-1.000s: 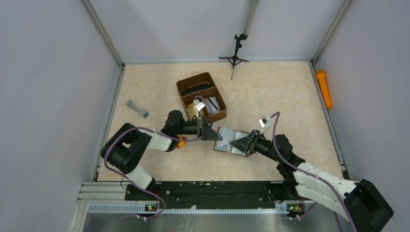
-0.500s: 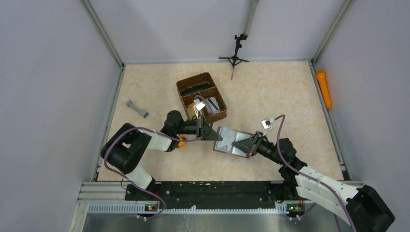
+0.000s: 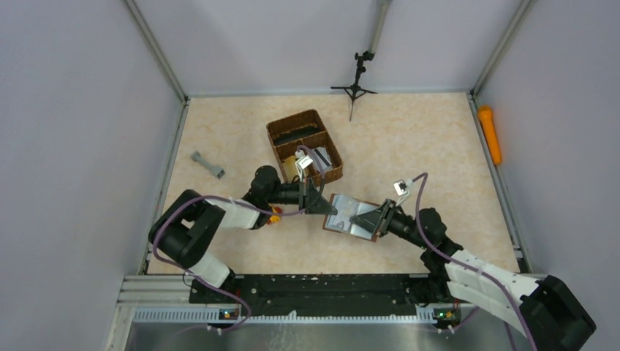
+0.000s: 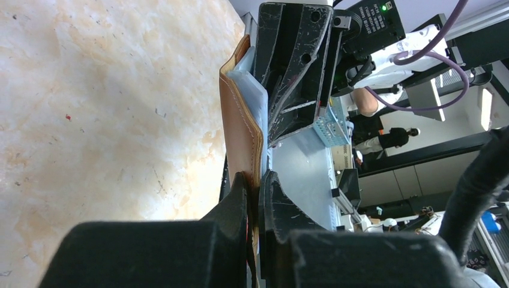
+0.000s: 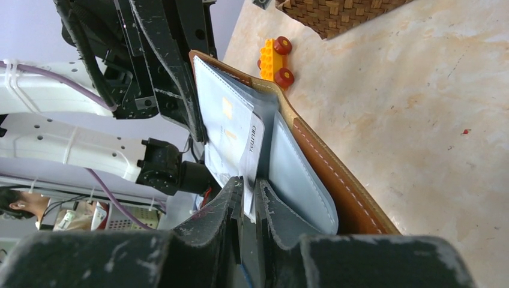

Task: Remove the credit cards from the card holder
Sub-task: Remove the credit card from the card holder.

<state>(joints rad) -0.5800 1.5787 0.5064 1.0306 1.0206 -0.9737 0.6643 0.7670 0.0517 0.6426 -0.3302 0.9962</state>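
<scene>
1. So the small brown leather card holder (image 3: 349, 216) is held open in the air above the middle of the marbled beige table (image 3: 424, 139). It's just near and right of the brown woven compartment basket (image 3: 275, 129), with its grey-silver inside showing.
2. The left gripper (image 4: 255, 189) is pressing its fingers together on the holder's left leather edge, bracing that side.
3. The right gripper (image 5: 247, 193) is coming in from the right. In its wrist view the fingers are pinching the edge of a thin grey-silver credit card (image 5: 254, 141). The card is poking out of its slot, but as far as I can tell it isn't clear of it.
4. My read: we're in the middle of pulling this card out, so the task is nowhere near done.
5. I'd say the next move is calling for a straight slide along the slot, away to the right, with the left claw bracing the leather. Any twisting is risking a slip off such a thin edge, or dragging the whole holder along.
6. A little yellow toy block with red wheels (image 5: 271, 55) is sitting just left of the holder. It doesn't look like it's getting in the way.
</scene>
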